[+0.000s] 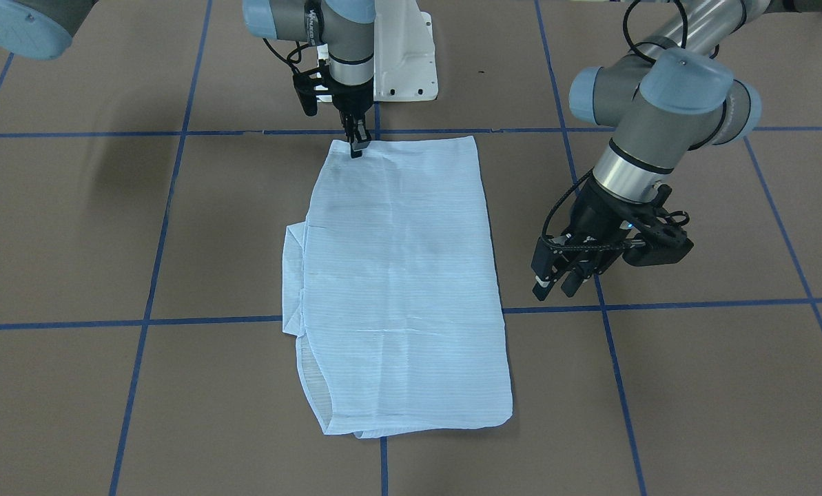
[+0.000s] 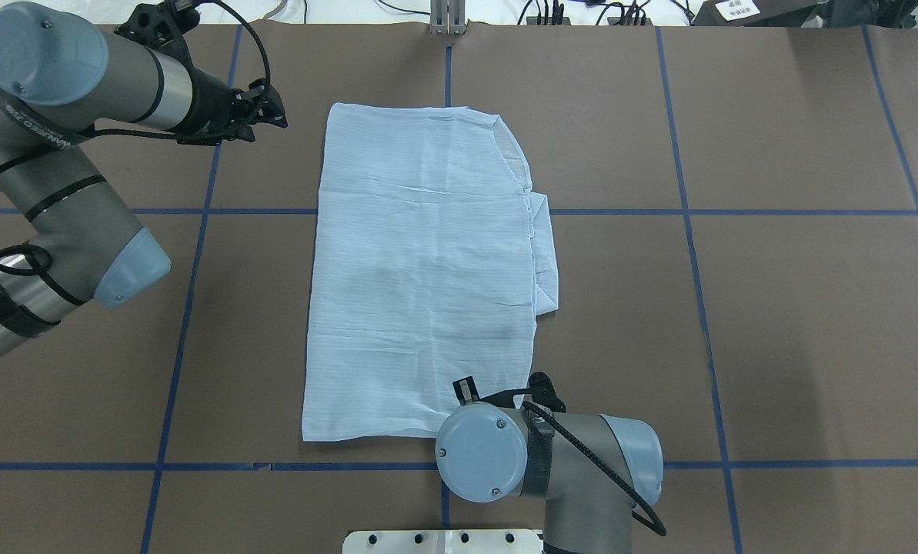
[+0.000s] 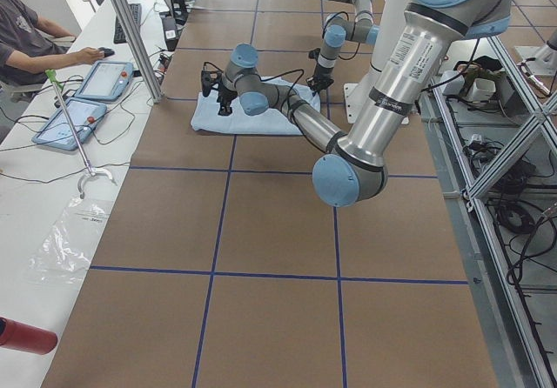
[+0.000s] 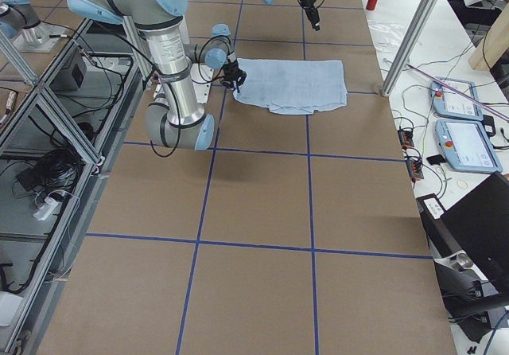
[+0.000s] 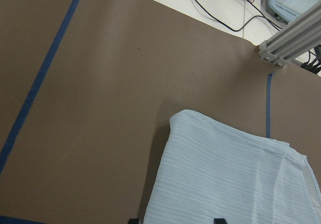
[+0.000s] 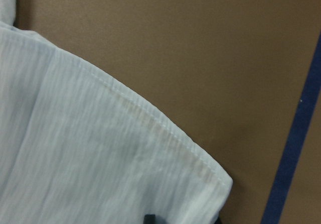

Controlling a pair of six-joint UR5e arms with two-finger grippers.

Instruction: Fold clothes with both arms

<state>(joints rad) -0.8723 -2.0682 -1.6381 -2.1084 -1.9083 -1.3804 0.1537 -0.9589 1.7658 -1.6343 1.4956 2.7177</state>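
Shirt [image 1: 397, 275] lies folded flat on the desk [image 1: 73, 227], with desk surface showing past every shirt edge. Right claw [image 1: 357, 146] is closing, straddling the shirt's corner. Left claw [image 1: 555, 288] is open, beside the shirt's long edge, not touching.

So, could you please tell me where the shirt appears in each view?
Front-facing: shirt centre, long axis vertical.
Overhead: shirt centre.
Exterior left: shirt far, upper middle.
Exterior right: shirt far, upper middle.
Left wrist: shirt lower right.
Right wrist: shirt fills lower left.
Shared landmark, fixed views: blue tape line crossing under the shirt.
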